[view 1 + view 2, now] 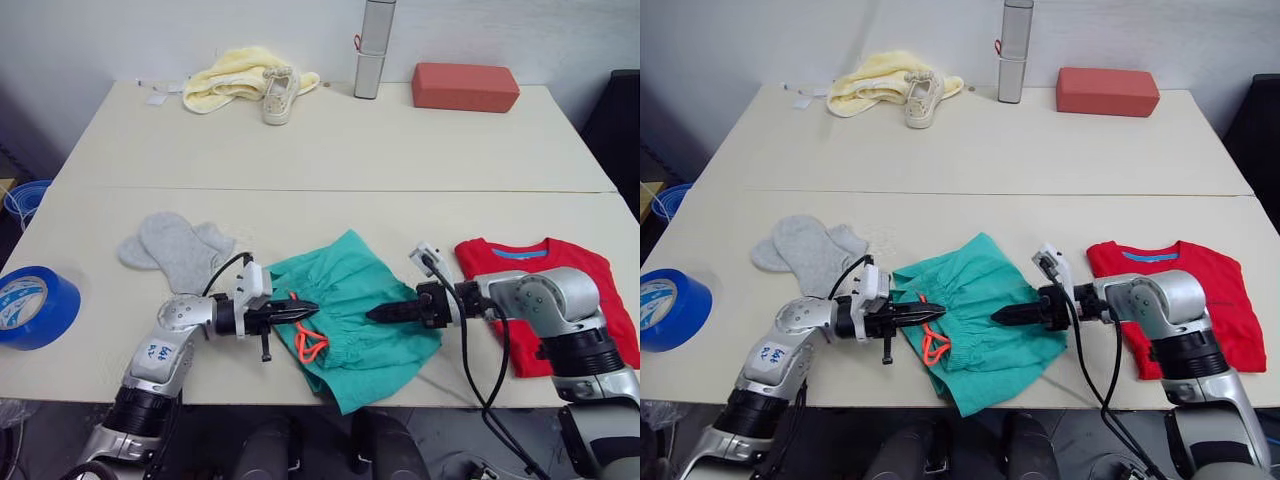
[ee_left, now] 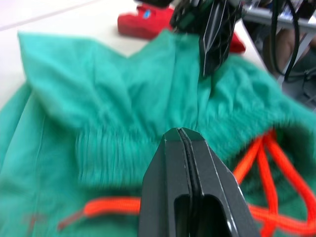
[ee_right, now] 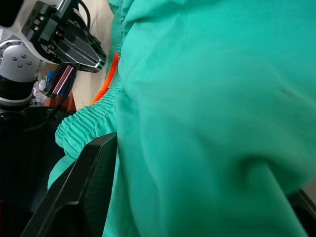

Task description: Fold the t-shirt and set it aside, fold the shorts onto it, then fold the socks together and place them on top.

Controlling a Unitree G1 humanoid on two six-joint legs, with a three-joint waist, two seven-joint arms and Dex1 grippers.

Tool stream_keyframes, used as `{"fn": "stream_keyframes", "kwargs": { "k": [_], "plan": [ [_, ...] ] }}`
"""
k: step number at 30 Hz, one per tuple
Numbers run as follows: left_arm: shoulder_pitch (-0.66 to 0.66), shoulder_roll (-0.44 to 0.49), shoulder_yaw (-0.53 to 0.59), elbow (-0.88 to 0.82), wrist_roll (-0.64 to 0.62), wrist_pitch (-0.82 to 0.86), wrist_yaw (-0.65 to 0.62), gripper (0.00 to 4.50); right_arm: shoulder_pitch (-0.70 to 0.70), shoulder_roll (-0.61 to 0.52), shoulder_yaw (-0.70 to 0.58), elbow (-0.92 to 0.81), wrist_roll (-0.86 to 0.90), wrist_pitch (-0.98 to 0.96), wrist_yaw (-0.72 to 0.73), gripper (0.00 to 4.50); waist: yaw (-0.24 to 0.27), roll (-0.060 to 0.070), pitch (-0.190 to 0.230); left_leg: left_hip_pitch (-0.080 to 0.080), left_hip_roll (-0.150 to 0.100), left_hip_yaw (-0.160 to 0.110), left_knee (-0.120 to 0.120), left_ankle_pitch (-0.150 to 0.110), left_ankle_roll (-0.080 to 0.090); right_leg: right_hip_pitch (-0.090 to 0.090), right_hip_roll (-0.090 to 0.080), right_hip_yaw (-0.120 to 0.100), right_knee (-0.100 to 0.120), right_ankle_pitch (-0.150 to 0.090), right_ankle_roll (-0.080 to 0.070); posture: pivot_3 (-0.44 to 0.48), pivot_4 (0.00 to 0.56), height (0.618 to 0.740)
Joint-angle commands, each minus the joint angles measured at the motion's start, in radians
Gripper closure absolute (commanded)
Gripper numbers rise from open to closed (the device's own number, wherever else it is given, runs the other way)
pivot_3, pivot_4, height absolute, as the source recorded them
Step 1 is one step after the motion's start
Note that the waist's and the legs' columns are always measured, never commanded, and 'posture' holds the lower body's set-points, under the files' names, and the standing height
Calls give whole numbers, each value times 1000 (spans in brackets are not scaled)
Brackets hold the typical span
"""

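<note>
Between my two grippers on the desk lie the shorts, waistband toward my left gripper, whose fingers are pressed together. My right gripper points in from the opposite side; it is partly open.

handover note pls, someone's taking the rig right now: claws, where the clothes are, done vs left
Left claw: shut, empty, at the shorts' waistband by the orange drawstring.
Right claw: over the shorts, partly open.
T-shirt: folded, set aside on the robot's right.
Shorts: crumpled mid-table at the near edge, not folded, not on the shirt.
Socks: loose, overlapping, on the left.
Left: shorts, then socks.
</note>
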Motion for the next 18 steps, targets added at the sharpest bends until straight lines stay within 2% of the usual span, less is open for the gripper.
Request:
{"fn": "stream_keyframes", "kwargs": {
  "k": [1,5,9,13,18],
  "plan": [
    [-29,-39,-34,-30,14,23,46,4500,-17,-24,-30,-20,36,25,36,1350,0,0,0,0,0,0,0,0,0,0,0,0,0,0,0,0,150,740],
    [-34,-50,-111,34,116,56,104,4500,-16,-44,-38,-22,42,41,48,1350,-1,0,0,0,0,0,1,0,1,0,1,-1,1,0,0,0,150,740],
    [-20,-18,-134,54,168,75,119,4500,-28,-89,-55,30,24,7,81,1350,0,0,0,0,0,0,2,0,1,1,2,-1,2,0,0,0,150,740],
    [-3,11,-138,74,177,72,110,4500,-42,-132,-54,109,-13,-45,116,1350,-3,0,0,1,1,-1,4,0,1,2,1,0,2,1,-1,0,150,740],
    [-2,2,-132,79,159,48,106,4500,-60,-138,-27,200,-52,-83,163,1350,-3,0,0,2,1,-1,3,0,0,2,1,0,2,1,-1,0,150,740]
  ]
}}
